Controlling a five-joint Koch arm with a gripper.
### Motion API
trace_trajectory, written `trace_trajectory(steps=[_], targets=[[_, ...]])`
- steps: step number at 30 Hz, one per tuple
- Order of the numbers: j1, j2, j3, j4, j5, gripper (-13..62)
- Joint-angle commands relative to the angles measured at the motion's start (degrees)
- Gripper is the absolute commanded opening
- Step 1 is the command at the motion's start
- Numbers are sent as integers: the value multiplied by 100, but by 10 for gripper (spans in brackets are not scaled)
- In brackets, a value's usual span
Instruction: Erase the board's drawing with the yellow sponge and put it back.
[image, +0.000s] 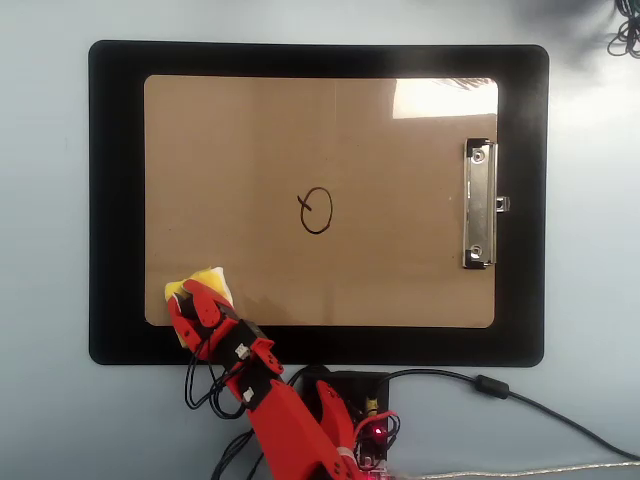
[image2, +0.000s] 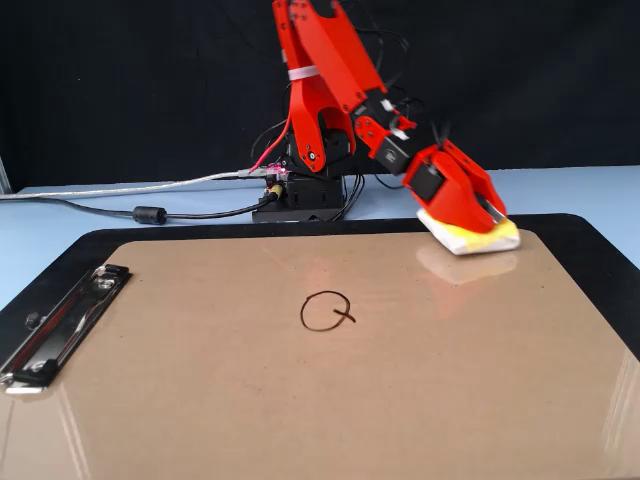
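Your gripper (image2: 478, 218) had its red jaws closed down over the yellow sponge (image2: 478, 240), gripping it from above. In the fixed view the sponge sat tilted, one edge raised and its reflection showing on the glossy board (image2: 300, 400) just beneath it; whether any corner touched the board could not be told. In the overhead view the sponge (image: 207, 281) peeked out from under the gripper (image: 198, 303) at the board's (image: 250, 150) lower left corner, the corner farthest from the metal clip (image: 479, 204).

The drawing (image: 316, 212), a small black loop with a short crossing tail, lay intact near the middle of the board, well apart from the sponge. In the fixed view the drawing (image2: 325, 310) sat to the left of the gripper and nearer the camera.

The board rested on a black mat (image: 115, 200), which lay on the pale blue surface (image: 45, 200). The arm's base (image2: 305, 195) stood beyond the mat's far edge in the fixed view, with cables (image2: 150, 212) trailing off to the left.
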Motion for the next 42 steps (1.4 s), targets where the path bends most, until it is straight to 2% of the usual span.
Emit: trace_trajectory(steps=[1, 5, 8, 11, 16, 20, 25, 34, 38, 42], targets=[[229, 1248, -149, 861, -193, -82], [1072, 2646, -940, 4052, -193, -82], [1758, 2637, -2215, 5924, -149, -82], [2602, 2628, -2716, 6284, 158, -82], [4614, 1740, -2593, 5256, 1380, -82], [5247, 932, -2514, 4087, 1485, -82], [5476, 343, -2188, 3006, 1345, -82], [5458, -62, -281, 88, 1178, -82], [5467, -1468, -457, -1239, 1169, -82], [5572, -3498, -2021, -2276, 1143, -82]])
